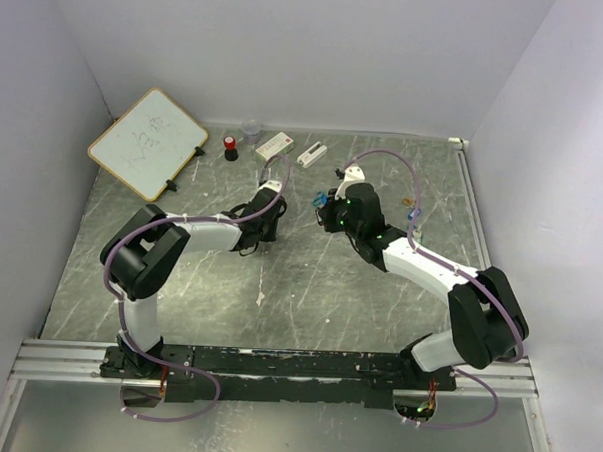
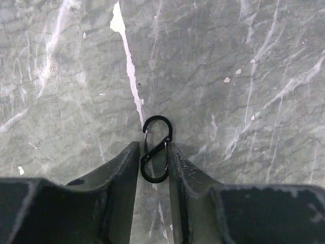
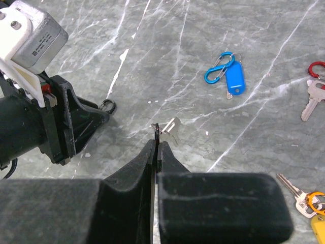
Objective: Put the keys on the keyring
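My left gripper (image 2: 154, 147) is closing on the lower loop of a small black S-shaped keyring (image 2: 157, 122), just above the grey marble table (image 2: 244, 76). It also shows in the right wrist view (image 3: 107, 105) at the tip of the left gripper (image 3: 96, 117). My right gripper (image 3: 157, 143) is shut on a thin key held edge-on. Its silver blade (image 3: 172, 124) sticks out past the fingertips, to the right of the keyring. A blue key tag on a blue clip (image 3: 226, 75) lies further right. In the top view both grippers (image 1: 274, 217) (image 1: 327, 212) face each other at mid-table.
A silver key on a red ring (image 3: 312, 96) and keys with an orange ring and yellow tag (image 3: 307, 201) lie at the right. At the back stand a whiteboard (image 1: 148, 142), a red-capped black cylinder (image 1: 230, 146), a clear cup (image 1: 251, 129) and two white blocks (image 1: 274, 143) (image 1: 311, 153).
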